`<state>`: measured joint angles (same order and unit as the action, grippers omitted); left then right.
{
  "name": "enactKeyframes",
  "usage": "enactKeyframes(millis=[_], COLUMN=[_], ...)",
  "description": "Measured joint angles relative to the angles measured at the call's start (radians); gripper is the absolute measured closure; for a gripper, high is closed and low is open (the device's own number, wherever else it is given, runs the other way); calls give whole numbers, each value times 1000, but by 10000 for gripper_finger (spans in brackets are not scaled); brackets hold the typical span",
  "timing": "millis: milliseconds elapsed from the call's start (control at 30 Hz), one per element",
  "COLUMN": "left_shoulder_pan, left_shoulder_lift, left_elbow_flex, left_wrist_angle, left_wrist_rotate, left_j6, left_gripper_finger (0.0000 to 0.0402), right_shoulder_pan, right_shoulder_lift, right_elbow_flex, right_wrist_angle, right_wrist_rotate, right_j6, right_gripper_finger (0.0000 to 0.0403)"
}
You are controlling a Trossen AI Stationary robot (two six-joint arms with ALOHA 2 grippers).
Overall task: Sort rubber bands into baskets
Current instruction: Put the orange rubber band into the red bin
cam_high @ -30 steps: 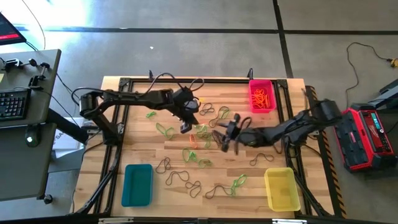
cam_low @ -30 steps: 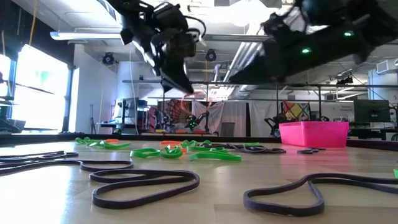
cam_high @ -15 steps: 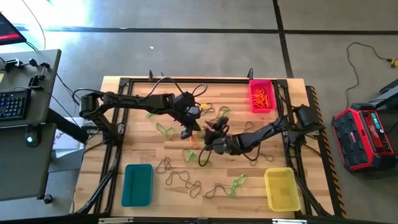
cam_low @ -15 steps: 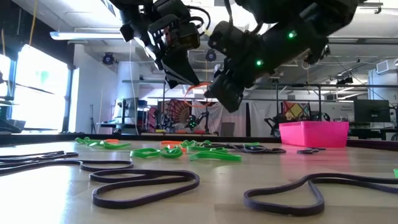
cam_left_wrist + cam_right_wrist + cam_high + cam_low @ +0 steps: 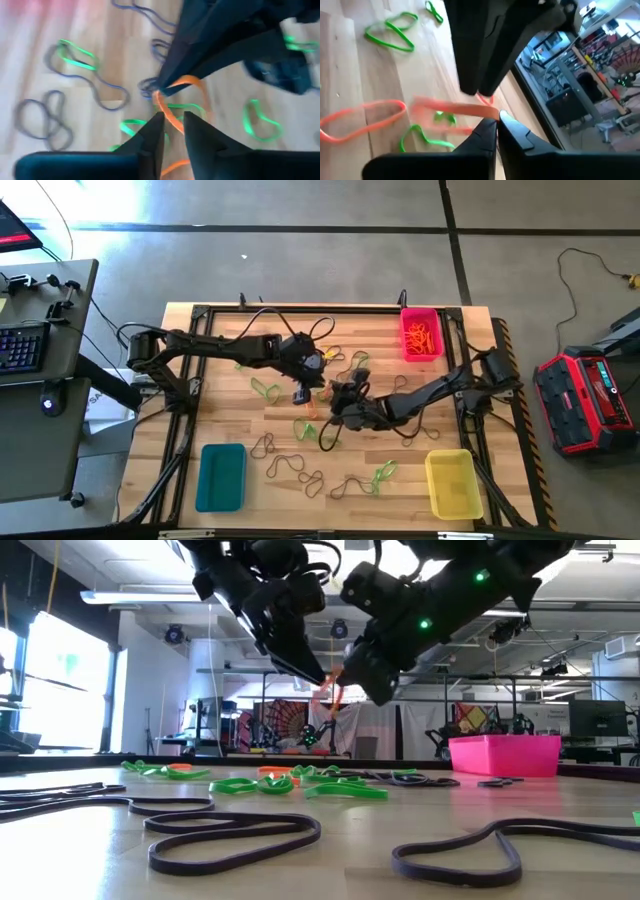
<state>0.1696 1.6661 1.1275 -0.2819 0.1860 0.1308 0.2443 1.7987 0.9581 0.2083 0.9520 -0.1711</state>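
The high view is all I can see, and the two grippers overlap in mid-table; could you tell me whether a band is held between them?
Observer: Yes. The right wrist view shows the right gripper shut on an orange rubber band.
Operator: Thank you. Is the left gripper clamped on it too?
Observer: In the left wrist view the left gripper has its fingers slightly apart, with the band running between them.
Operator: And is the band off the table?
Observer: The low view shows it hanging in the air, well above the green bands lying on the table.
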Motion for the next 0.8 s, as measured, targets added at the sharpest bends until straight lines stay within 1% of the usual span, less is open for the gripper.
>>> enactKeyframes(millis=[100, 233, 333, 433, 500, 667, 733, 800], left_shoulder_pan=[-9, -10, -10, -10, -10, -10, -10, -10], left_shoulder_lift=[0, 0, 0, 0, 0, 1, 1, 1], left_elbow_flex=[0, 0, 0, -1, -21, -127, -164, -192], left_wrist_angle=[18, 39, 60, 82, 145, 387, 463, 500], left_wrist_rotate=[-46, -47, -47, -47, -47, -42, -41, -41], left_j6=[5, 5, 5, 5, 15, 21, 21, 20], left_gripper_finger=[307, 280, 268, 261, 259, 258, 258, 259], right_shoulder_pan=[-1, -13, -25, -45, -63, -126, -155, -186], right_shoulder_lift=[-31, -95, -164, -246, -301, -423, -468, -512], right_elbow_flex=[0, 0, 0, 0, 0, -4, -17, -44], right_wrist_angle=[-105, -306, -516, -756, -927, -1342, -1446, -1488], right_wrist_rotate=[9, 15, 43, 52, 55, 55, 58, 58], right_j6=[69, 195, 325, 491, 610, 911, 995, 1043], right_gripper_finger=[402, 402, 402, 402, 402, 403, 403, 403])
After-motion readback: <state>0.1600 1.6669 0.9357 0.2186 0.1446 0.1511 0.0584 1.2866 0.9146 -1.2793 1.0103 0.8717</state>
